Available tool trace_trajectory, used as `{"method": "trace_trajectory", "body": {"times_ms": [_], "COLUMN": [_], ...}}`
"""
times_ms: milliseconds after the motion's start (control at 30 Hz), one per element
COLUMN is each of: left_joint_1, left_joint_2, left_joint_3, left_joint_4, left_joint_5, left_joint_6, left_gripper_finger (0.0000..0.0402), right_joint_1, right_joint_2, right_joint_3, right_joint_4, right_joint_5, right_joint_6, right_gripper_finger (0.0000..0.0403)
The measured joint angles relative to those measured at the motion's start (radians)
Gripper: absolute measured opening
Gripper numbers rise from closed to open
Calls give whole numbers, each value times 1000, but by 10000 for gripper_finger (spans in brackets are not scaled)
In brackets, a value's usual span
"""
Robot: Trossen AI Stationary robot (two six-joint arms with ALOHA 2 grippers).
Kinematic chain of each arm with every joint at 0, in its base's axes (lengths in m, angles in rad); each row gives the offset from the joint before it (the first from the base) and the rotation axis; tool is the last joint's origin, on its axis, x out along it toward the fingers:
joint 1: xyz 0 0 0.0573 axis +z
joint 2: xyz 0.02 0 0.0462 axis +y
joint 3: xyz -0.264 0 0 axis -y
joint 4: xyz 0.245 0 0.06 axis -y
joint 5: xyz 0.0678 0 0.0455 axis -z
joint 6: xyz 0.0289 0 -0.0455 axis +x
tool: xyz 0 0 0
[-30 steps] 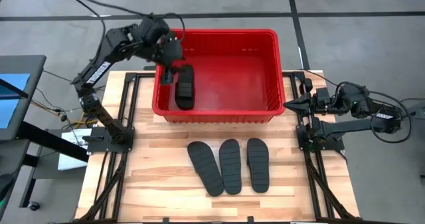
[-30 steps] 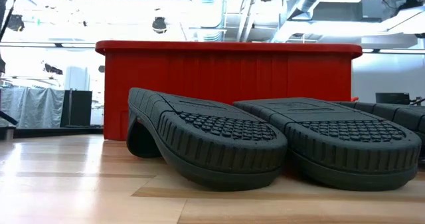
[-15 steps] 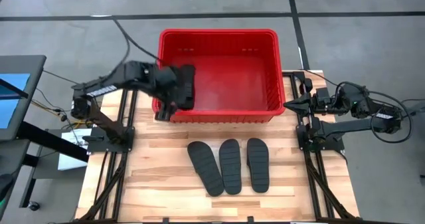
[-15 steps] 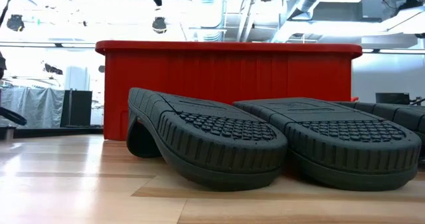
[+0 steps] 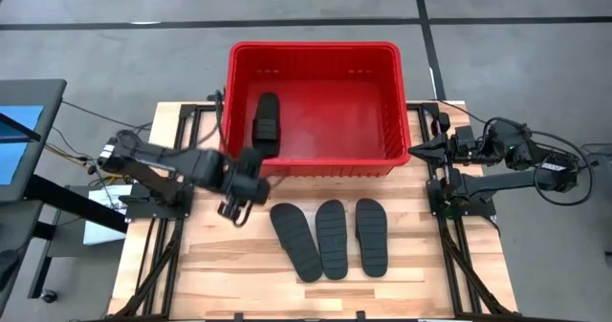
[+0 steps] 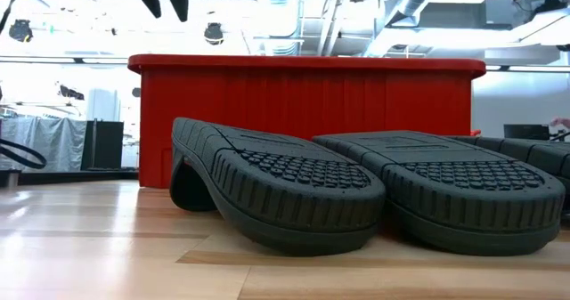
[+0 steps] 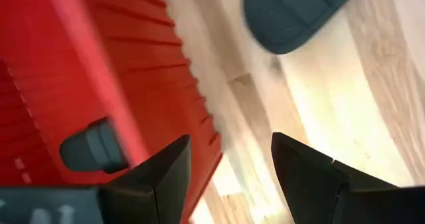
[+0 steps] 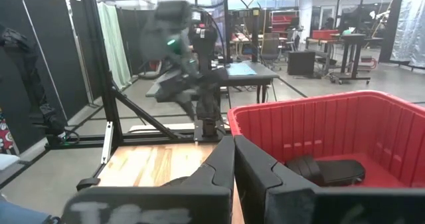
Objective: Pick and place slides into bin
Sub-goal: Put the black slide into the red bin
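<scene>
Left gripper hangs open, seemingly above table, beside bin.

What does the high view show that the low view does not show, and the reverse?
Only the high view shows the slide inside the bin and the right claw waiting at the bin's right side. Only the low view shows the ribbed soles end-on and the room behind. Both show the red bin, the open left claw and the slides on the table.
</scene>
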Motion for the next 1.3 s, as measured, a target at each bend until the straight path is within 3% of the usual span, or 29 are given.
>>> {"method": "trace_trajectory", "body": {"times_ms": [500,867,967,1300], "left_joint_1": [-455,-672,-696,-711], "left_joint_2": [0,12,12,12], "left_joint_3": [-138,-245,-283,-422], "left_joint_4": [280,510,579,853], "left_joint_5": [-319,-721,-765,-738], "left_joint_6": [-217,-255,-264,-178], "left_gripper_finger": [201,201,201,201], "right_joint_1": [0,0,0,0], "right_joint_2": [0,0,0,0], "right_joint_3": [0,0,0,0], "right_joint_4": [0,0,0,0], "right_joint_5": [0,0,0,0], "right_joint_6": [0,0,0,0], "right_gripper_finger": [0,0,0,0]}}
